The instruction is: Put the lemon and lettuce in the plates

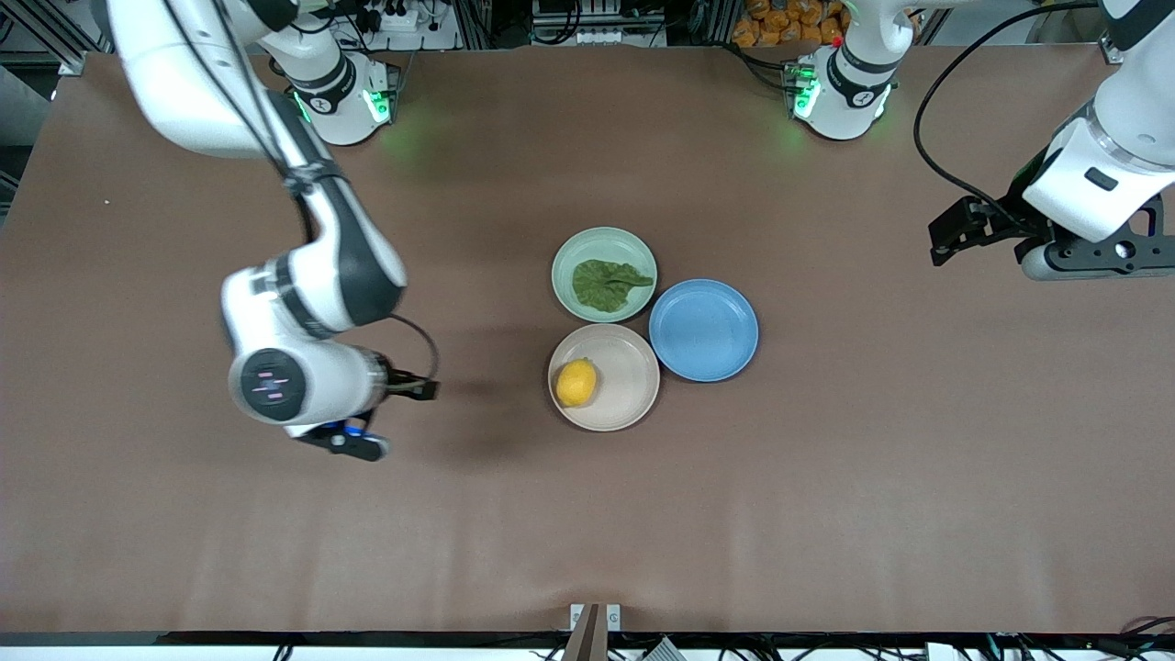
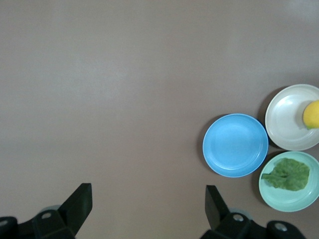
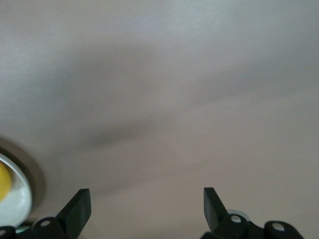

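The yellow lemon [image 1: 576, 383] lies in the beige-cream plate [image 1: 633, 367], near its rim toward the right arm's end. The green lettuce [image 1: 608, 283] lies flat in the mint plate [image 1: 587, 243], which is farther from the front camera. My right gripper [image 1: 376, 431] is open and empty, over bare table beside the beige plate. Its wrist view [image 3: 146, 196] shows the lemon [image 3: 2, 181] and plate [image 3: 17, 199] at the edge. My left gripper [image 1: 1097, 260] is open and empty, high over the left arm's end. Its wrist view [image 2: 148, 194] shows lemon [image 2: 313, 114] and lettuce [image 2: 288, 174].
An empty blue plate [image 1: 703, 330] touches both plates on the side toward the left arm's end; it also shows in the left wrist view [image 2: 235, 145]. The brown table [image 1: 826, 514] is bare around the three plates.
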You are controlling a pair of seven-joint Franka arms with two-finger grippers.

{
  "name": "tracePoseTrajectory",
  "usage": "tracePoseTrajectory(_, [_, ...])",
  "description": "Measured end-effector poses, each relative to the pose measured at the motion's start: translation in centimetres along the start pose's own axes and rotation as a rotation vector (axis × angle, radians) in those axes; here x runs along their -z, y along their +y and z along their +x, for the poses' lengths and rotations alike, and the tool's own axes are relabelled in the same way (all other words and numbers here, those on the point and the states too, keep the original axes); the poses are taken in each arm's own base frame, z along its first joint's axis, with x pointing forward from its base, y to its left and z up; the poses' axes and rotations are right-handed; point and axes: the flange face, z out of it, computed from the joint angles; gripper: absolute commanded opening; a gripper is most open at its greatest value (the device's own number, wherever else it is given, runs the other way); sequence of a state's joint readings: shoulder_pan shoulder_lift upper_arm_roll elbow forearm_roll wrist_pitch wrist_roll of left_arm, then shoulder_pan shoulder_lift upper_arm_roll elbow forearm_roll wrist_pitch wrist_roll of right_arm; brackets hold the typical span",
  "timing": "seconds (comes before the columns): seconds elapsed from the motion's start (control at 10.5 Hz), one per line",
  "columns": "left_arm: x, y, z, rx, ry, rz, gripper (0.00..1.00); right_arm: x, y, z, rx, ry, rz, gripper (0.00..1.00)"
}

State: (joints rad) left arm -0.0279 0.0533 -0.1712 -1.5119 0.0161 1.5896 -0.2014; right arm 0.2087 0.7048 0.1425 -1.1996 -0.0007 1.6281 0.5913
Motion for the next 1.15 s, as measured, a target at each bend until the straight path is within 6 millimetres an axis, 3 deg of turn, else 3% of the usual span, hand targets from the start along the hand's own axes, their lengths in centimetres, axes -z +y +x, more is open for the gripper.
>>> tracePoseTrajectory(0.38, [0.5,-0.8,-0.2,-0.013,0.006,0.001,1.0,6.9,11.8,1.9,0.166,0.013,-0.019,1.0])
tracePoseTrajectory(0.67, [0.7,-2.5,0.0,0.018,0.009,0.003,1.0,11.0,18.8,1.9,0.26,0.049,-0.051,1.0])
tracePoseTrajectory(0.86, [0.8,-3.3,0.1,0.032,0.01,0.003,1.0,13.5,22.2,1.5,0.25,0.086,-0.039,1.0])
tracePoseTrajectory(1.15, [0.8,-3.4,0.1,0.033,0.011,0.003,1.0,17.3,24.4,-1.4,0.227,0.096,-0.041,1.0])
